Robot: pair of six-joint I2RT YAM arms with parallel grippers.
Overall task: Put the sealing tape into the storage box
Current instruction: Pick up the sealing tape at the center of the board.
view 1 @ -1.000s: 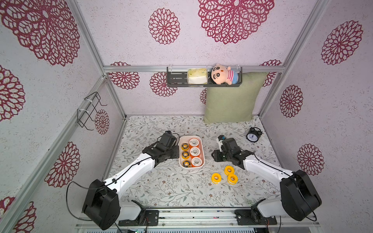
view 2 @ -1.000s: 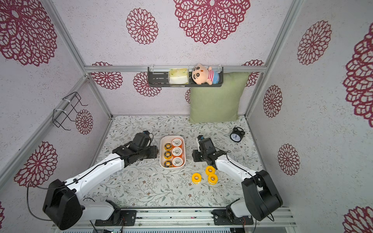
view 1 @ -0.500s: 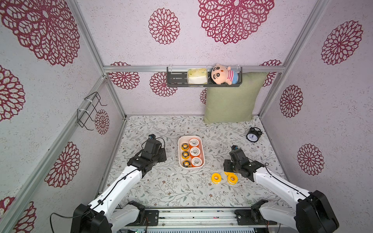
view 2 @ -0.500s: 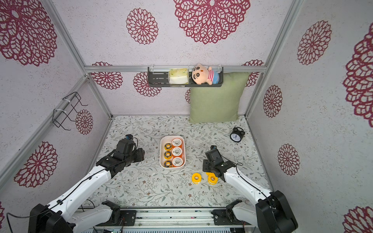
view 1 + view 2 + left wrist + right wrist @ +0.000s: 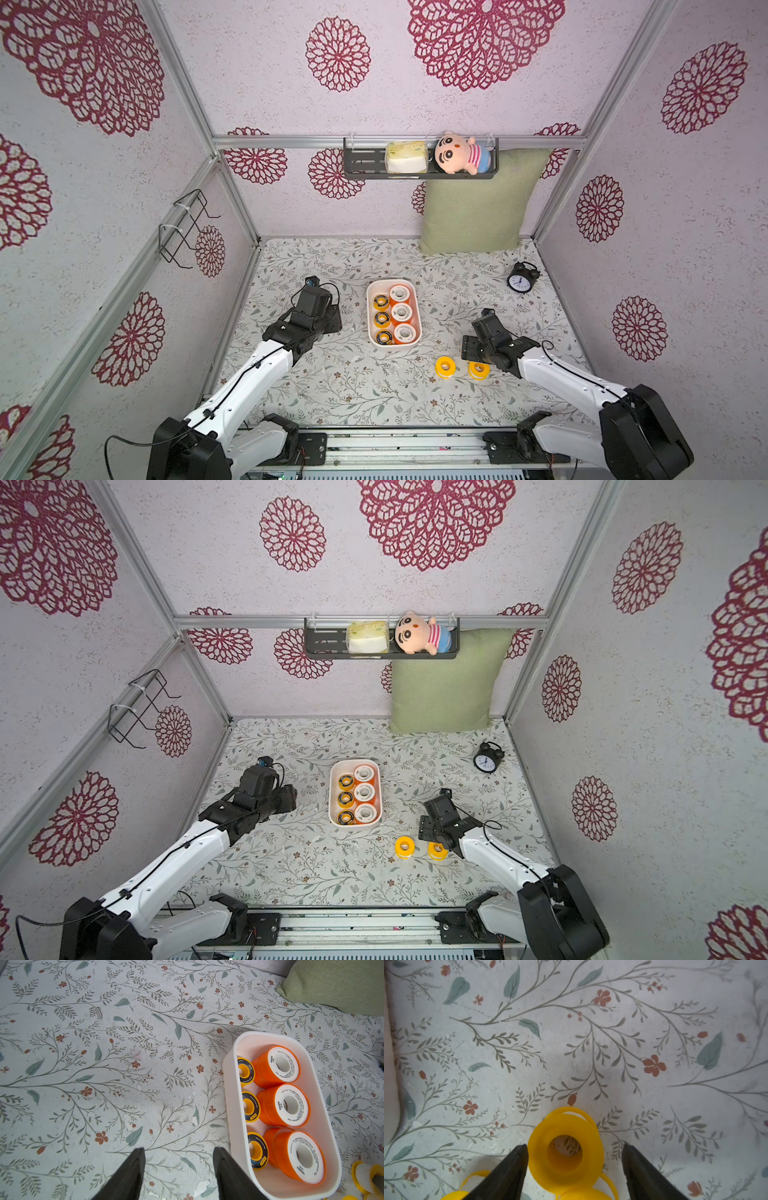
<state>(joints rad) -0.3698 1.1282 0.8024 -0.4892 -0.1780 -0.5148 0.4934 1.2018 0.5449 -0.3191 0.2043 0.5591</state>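
Note:
The storage box (image 5: 370, 316) (image 5: 332, 796) (image 5: 228, 1088), a shallow white tub, stands mid-table. It holds three orange white-faced rolls of sealing tape (image 5: 283, 1105) and three yellow black-faced rolls (image 5: 250, 1106). Two all-yellow rolls (image 5: 445, 367) (image 5: 478, 370) lie on the table to the box's front right. My right gripper (image 5: 471, 351) (image 5: 574, 1145) hangs over a third yellow roll (image 5: 565, 1155), open, one finger on each side of it. That roll is hidden in both top views. My left gripper (image 5: 332, 322) (image 5: 178, 1148) is open and empty over bare table, left of the box.
A green pillow (image 5: 473, 203) leans on the back wall. A black alarm clock (image 5: 521, 279) stands at the back right. A black wall shelf (image 5: 361, 166) carries a plush doll and a tissue pack. A wire rack (image 5: 183, 224) hangs on the left wall.
My left gripper drew back leftward from the box. My right gripper moved from beside the box toward the front, over the loose yellow rolls, and its jaws spread wider.

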